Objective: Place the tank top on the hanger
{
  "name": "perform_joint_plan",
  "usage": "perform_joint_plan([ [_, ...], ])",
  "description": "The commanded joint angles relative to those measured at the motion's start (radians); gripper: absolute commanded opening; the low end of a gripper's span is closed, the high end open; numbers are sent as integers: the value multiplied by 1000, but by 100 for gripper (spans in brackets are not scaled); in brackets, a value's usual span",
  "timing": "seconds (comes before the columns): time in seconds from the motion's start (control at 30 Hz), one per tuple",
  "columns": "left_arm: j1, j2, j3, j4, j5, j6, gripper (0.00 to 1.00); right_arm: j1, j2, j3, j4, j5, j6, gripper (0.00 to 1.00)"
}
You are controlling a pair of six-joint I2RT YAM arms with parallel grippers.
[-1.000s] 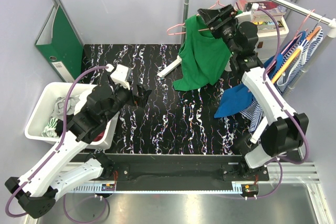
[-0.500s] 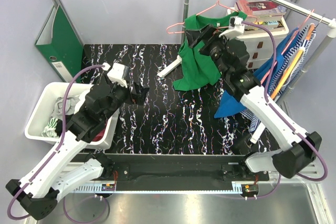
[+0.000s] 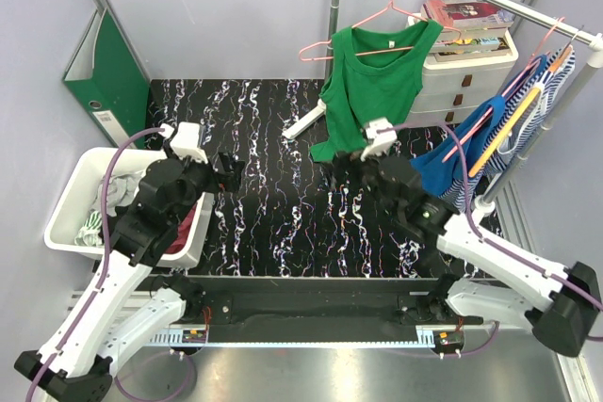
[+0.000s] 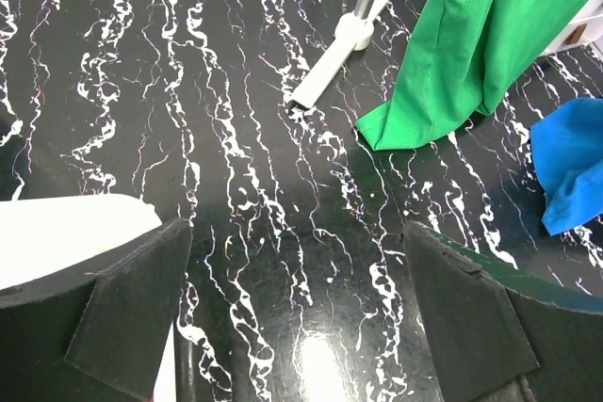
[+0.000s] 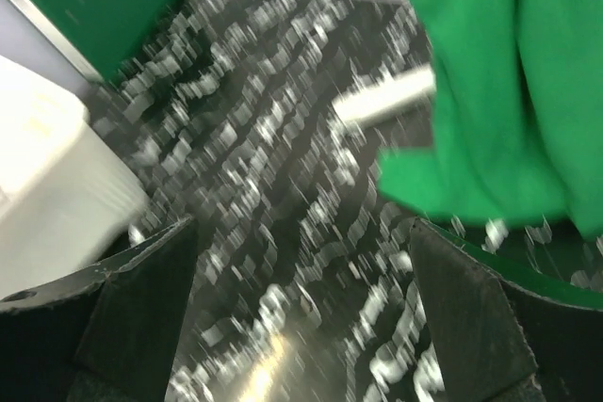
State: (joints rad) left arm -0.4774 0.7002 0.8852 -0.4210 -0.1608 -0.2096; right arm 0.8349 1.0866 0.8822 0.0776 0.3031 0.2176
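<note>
Top external alone shows the tank top [image 3: 372,91] hanging on the hanger [image 3: 363,22].

Right arm's backed off, tank top hangs on its own now

A second ago the right tool [image 3: 343,170] was up at the neck of the tank top [image 3: 377,82]. It has since swung down and is now well above the worktop [image 3: 283,223], just in front of the hem, jaws wide with nothing in them. The top was bunched before and now hangs flatter on the hanger [image 3: 325,46], both straps showing, though the right wrist view is too smeared to check. The left tool [image 3: 227,168] drifted back a bit toward the white bin [image 3: 71,197].
</note>
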Motion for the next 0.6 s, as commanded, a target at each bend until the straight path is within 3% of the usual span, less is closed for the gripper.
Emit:
perform_joint_plan([
  [0.0,5,-34,-12,31,32,32,99,3,-161,-133,17,65,-3,100],
  [0.23,5,-25,0,33,63,46,99,0,-300,-290,-29,146,86,100],
  [0.57,5,-39,-9,39,35,36,99,0,-353,-319,-62,177,104,100],
])
